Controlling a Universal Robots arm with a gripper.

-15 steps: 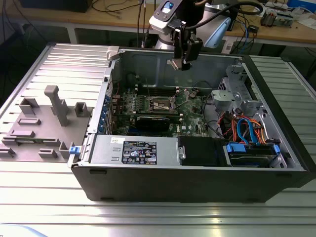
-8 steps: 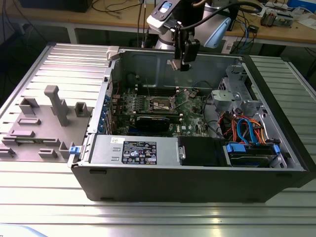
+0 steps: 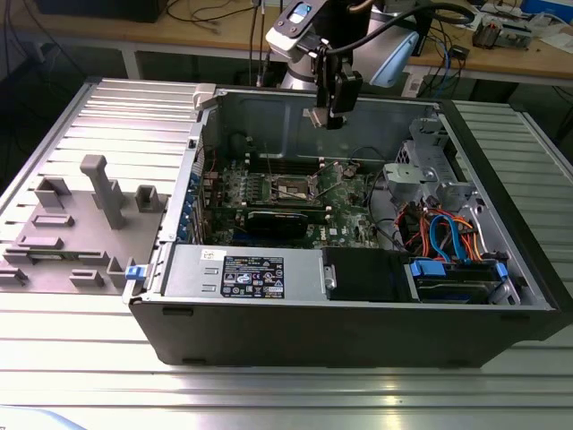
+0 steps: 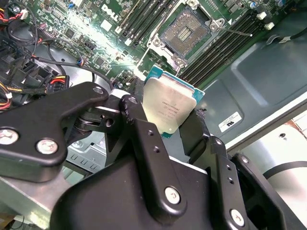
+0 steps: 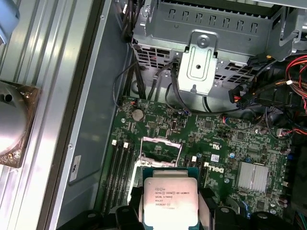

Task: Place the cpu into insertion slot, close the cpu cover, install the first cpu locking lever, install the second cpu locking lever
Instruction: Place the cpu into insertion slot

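The pincer [image 4: 165, 116] is clamped on the cpu [image 4: 169, 108], its two black fingers [image 4: 136, 120] pressing on opposite edges of the chip. The dull metal top faces both wrist cameras. Gripping by the edges probably keeps the pads off the chip's underside and leaves its face free to seat flat.

In the first wrist view the cpu [image 5: 168, 201] hangs above the green motherboard [image 5: 216, 139] and just short of the insertion slot [image 5: 160, 151], touching nothing but the fingers. The slot [image 4: 184, 31] lies bare, with its dark contact field exposed inside the silvery rim. It looks ready to take the chip, so the first step is in hand and not yet done. The cpu cover stands open.

Long black memory slots [image 5: 122, 163] run beside the socket, which leaves little room for drift. Beyond the board a perforated metal drive cage [image 5: 201, 43] stands against the case wall.

In the exterior view the pincer [image 3: 331, 112] hovers high over the open computer case [image 3: 358, 331], which lies on its side on the ribbed metal bench [image 3: 269, 394].
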